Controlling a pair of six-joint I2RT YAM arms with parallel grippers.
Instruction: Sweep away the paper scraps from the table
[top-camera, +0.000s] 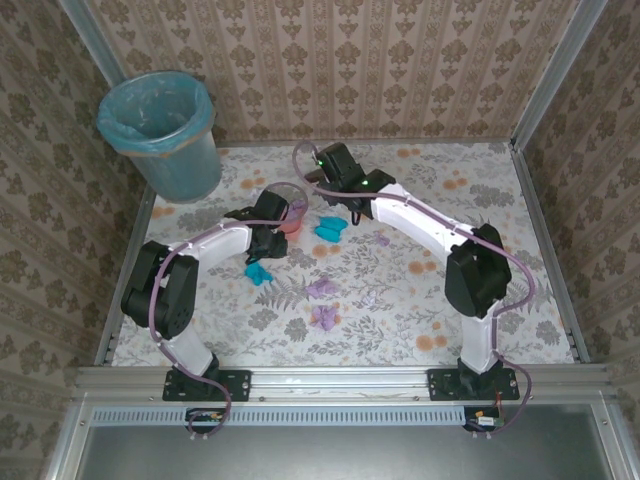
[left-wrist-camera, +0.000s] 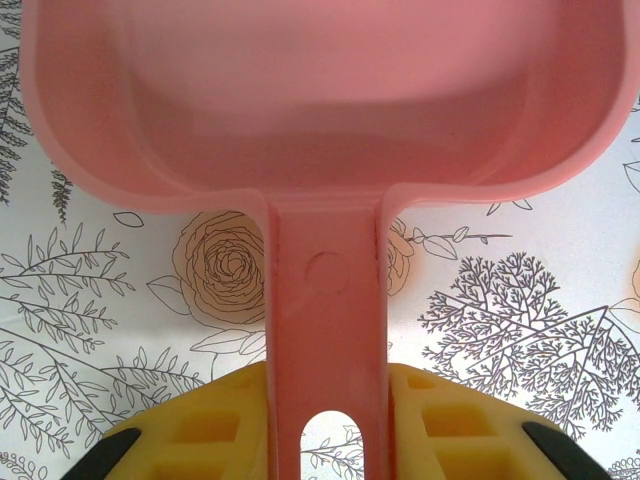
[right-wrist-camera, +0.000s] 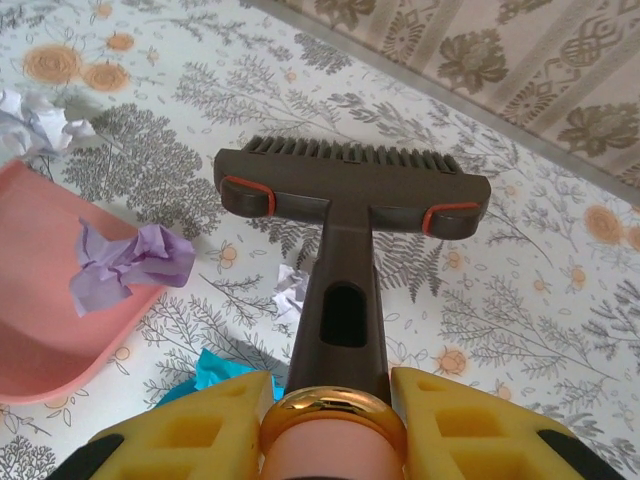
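Observation:
My left gripper (left-wrist-camera: 326, 420) is shut on the handle of a pink dustpan (left-wrist-camera: 320, 100), which lies on the table (top-camera: 480, 200) left of centre (top-camera: 290, 215). Its yellow fingers (left-wrist-camera: 200, 430) press both sides of the handle. My right gripper (right-wrist-camera: 333, 420) is shut on a dark grey brush (right-wrist-camera: 350, 190) with its head held above the cloth, just right of the dustpan. A lilac paper scrap (right-wrist-camera: 130, 265) rests on the dustpan's lip. A white scrap (right-wrist-camera: 292, 290) and a teal one (right-wrist-camera: 215, 372) lie beside the brush handle. More scraps sit nearer the arms: teal (top-camera: 258, 272) and lilac (top-camera: 322, 288), (top-camera: 323, 318).
A teal-lined waste bin (top-camera: 160, 130) stands at the back left corner. Brown patterned walls (top-camera: 400, 70) close in the back and sides. Another pale scrap (right-wrist-camera: 35, 120) lies beyond the dustpan. A small lilac scrap (top-camera: 381, 239) sits right of the brush.

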